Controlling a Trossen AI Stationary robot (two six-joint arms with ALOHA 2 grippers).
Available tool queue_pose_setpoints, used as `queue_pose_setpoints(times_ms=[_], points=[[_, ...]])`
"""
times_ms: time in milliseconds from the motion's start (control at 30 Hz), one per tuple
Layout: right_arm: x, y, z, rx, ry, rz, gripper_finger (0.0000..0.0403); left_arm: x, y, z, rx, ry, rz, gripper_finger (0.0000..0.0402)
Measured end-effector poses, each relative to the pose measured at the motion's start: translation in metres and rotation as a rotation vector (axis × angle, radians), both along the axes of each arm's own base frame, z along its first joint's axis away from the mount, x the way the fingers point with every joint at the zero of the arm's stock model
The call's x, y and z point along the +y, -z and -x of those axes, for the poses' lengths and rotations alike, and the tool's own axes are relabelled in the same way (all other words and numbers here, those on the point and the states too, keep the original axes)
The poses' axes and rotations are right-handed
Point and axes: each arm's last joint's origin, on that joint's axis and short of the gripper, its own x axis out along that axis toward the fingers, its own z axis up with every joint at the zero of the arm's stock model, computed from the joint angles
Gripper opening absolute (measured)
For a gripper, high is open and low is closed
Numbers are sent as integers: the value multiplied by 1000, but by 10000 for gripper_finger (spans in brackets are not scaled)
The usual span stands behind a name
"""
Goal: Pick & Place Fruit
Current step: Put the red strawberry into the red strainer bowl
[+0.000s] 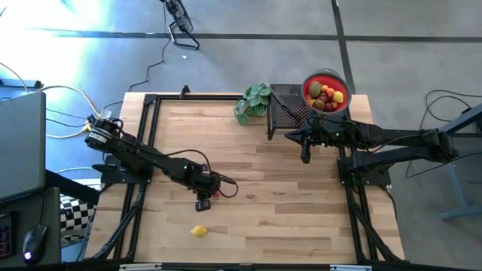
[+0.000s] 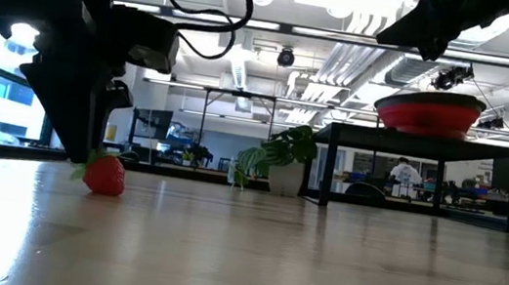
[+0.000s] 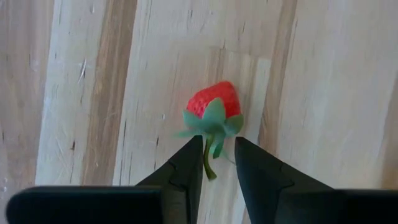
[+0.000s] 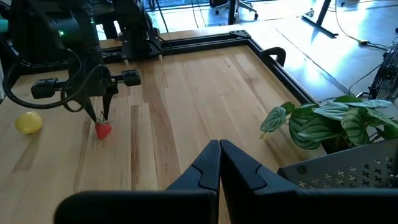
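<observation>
High view shows most fruit [image 1: 325, 96] already in the red bowl [image 1: 310, 83]. Left gripper [image 3: 218, 163] jaws straddle the strawberry [image 3: 214, 106] stem on the worktop [image 1: 286, 196]; a lemon [image 1: 199, 231] lies nearby. Right gripper [image 4: 219, 163] jaws are clenched, empty.

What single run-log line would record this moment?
left end effector: fingers astride strawberry stem, berry on table | right end effector: shut, waiting near red bowl | lemon: loose
</observation>
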Motion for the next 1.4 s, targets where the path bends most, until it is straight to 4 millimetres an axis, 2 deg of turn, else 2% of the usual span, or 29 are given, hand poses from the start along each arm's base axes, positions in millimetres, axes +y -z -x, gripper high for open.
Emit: queue_pose_setpoints(times_ms=[867, 967, 1200, 1400], points=[[0, 0, 0, 3, 0, -1, 2, -1, 0, 0, 5, 11, 28, 86], [0, 0, 0, 3, 0, -1, 2, -1, 0, 0, 5, 11, 28, 72], [0, 0, 0, 3, 0, -1, 2, -1, 0, 0, 5, 11, 28, 8], [0, 0, 0, 3, 0, -1, 2, -1, 0, 0, 5, 11, 27, 10]])
